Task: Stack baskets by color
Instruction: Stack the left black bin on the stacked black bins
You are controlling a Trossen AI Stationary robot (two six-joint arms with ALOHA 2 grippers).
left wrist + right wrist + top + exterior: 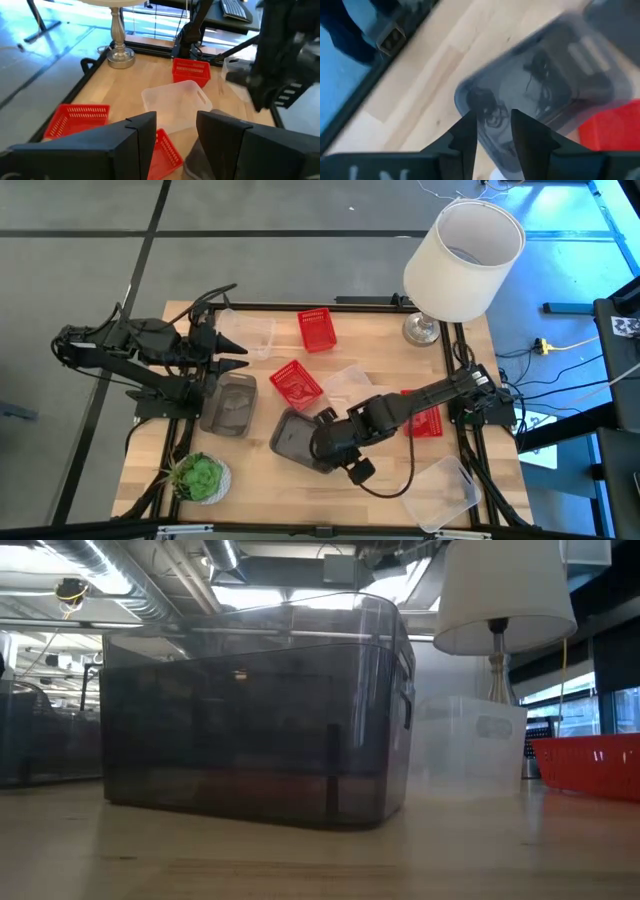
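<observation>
Wooden table (330,485) carries baskets; my right gripper (325,442) hovers open over a grey basket (295,438).

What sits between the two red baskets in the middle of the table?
Nothing: in the high view, bare wood separates the upper red basket from the lower red basket.

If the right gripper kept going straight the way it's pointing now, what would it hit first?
Most likely the dark grey basket. The right gripper sits well above that basket's rim, its fingers parted and aimed into the hollow, so it would probably meet the inside floor first, though depth is hard to judge.
</observation>
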